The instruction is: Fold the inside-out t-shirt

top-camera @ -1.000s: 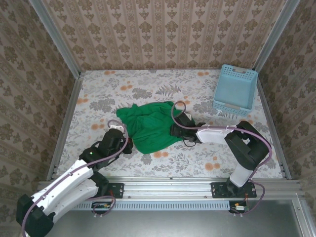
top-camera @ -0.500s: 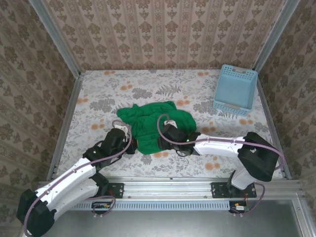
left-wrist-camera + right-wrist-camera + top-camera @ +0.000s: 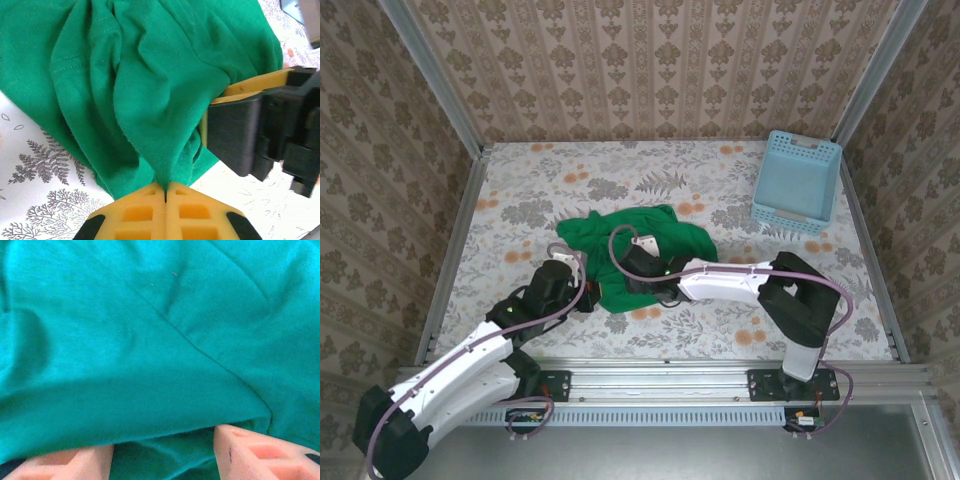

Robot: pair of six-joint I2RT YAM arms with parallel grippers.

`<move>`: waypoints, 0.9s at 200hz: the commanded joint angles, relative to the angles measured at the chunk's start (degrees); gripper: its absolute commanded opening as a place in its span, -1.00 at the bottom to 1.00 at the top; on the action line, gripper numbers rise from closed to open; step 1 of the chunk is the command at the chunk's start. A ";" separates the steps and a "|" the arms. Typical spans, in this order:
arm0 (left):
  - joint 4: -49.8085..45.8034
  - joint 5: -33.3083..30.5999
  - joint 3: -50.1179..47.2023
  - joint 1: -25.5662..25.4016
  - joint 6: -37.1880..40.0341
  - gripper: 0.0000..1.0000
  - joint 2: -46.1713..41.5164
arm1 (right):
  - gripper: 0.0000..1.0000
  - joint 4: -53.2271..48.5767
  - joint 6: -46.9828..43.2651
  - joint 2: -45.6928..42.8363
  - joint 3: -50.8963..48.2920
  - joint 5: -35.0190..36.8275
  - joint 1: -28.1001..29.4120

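Left gripper (image 3: 165,187) is clamped tight on a pinch of the inside-out t-shirt (image 3: 620,248) at its near-left hem, and the cloth fans out from that pinch in the left wrist view. It has hardly moved since a second ago, sitting just a touch further right. The right gripper (image 3: 638,264) is the big change. It was at the shirt's right edge a second ago and has since slid left across the table (image 3: 520,190), so it now sits over the shirt's near middle, close to the left gripper (the elbow has swung in with it). Its fingers (image 3: 252,450) stand apart, with a loose fold draped over them and sagging into the gap, not visibly squeezed. The shirt is bunched at centre-left of the table. Its right side now bulges out past the right arm, and the near edge is more gathered than before. The blue basket (image 3: 798,180) is at the far right, unchanged.
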 commanded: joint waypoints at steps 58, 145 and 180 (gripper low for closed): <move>-0.94 -2.15 3.30 -0.41 -0.32 -1.00 3.53 | -0.97 -5.50 -0.87 -6.02 -2.53 5.03 -0.18; -2.90 -3.18 17.48 1.98 2.48 -1.00 17.74 | -1.00 -4.51 3.74 -40.85 -25.46 7.36 0.37; -0.63 -1.42 24.72 -4.98 3.99 -1.00 23.22 | -1.00 -13.26 10.84 -53.63 -29.00 15.89 -2.45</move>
